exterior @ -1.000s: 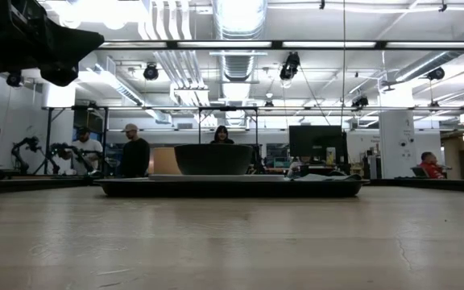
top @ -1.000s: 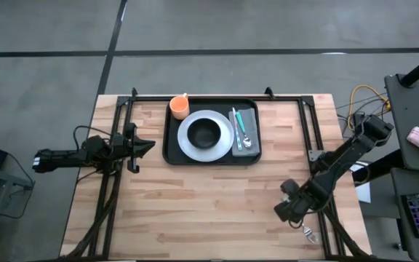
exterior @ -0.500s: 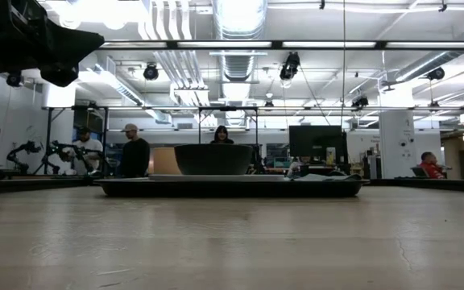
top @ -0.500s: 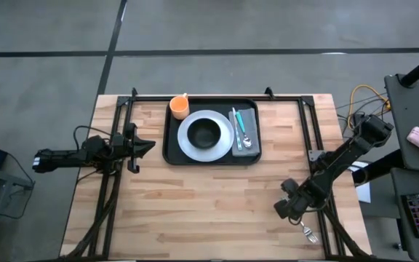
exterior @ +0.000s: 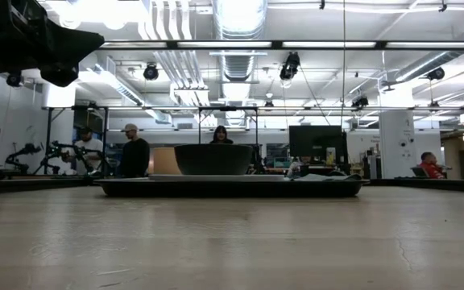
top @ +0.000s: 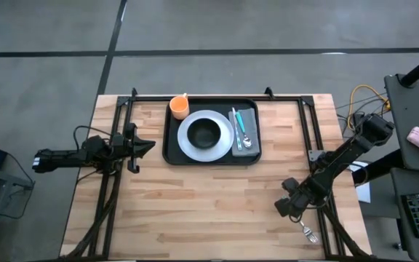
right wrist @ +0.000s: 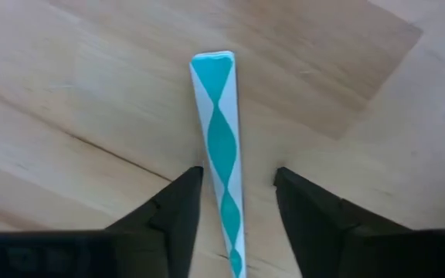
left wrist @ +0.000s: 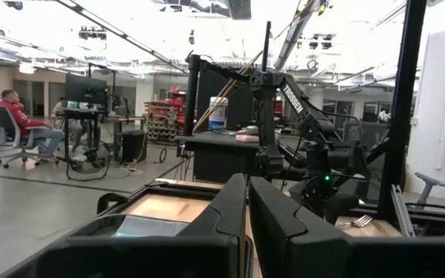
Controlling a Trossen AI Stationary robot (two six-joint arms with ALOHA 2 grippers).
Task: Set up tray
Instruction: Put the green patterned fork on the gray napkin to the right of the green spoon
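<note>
The black tray (top: 211,154) lies at the far middle of the table and shows in the low view as a low dark slab (exterior: 232,188). It holds a white plate (top: 224,144) with a dark bowl (top: 206,133), an orange cup (top: 179,108) and a grey napkin (top: 252,120) with cutlery on it. A fork (top: 310,234) with a teal-and-white handle (right wrist: 221,147) lies on the wood near the right near corner. My right gripper (top: 288,208) (right wrist: 234,212) hangs open over it, one finger on each side of the handle. My left gripper (top: 148,145) (left wrist: 247,212) is shut and hovers left of the tray.
Black frame rails (top: 305,124) run along the left, right and far sides of the table. Bare wood (top: 209,211) lies between the tray and the near edge. People (exterior: 135,153) stand in the room beyond the far edge.
My right gripper has come down toward the fork near the right near corner, and its fingers stay apart. The fork's tines now show a little more beside it. The tray and its load have not moved.
</note>
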